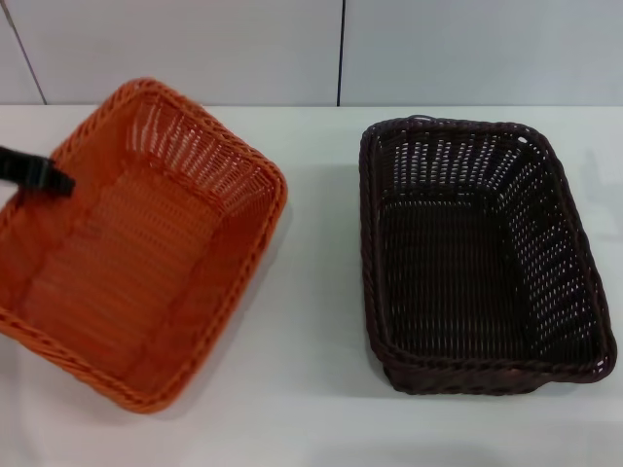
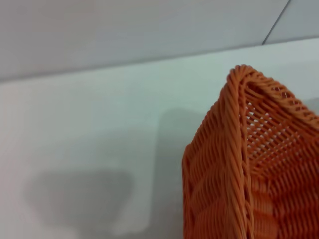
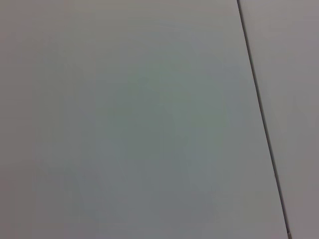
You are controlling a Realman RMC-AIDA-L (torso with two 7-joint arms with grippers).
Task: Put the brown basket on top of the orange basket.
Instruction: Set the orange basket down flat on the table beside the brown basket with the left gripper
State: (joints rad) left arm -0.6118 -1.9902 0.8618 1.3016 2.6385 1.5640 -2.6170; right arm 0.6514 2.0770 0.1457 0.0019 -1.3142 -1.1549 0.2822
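The orange basket (image 1: 146,253) sits at the left of the white table, turned at an angle. My left gripper (image 1: 39,175) reaches in from the left edge and is shut on the basket's left rim. One braided corner of the orange basket (image 2: 249,164) shows at the lower right of the left wrist view, close up. The brown basket (image 1: 477,253) rests flat and empty on the right half of the table, apart from the orange one. My right gripper does not show in any view.
A bare strip of table (image 1: 321,292) separates the two baskets. A pale wall (image 1: 341,49) with a dark vertical seam stands behind the table. The right wrist view holds only a plain pale surface with a dark seam (image 3: 261,119).
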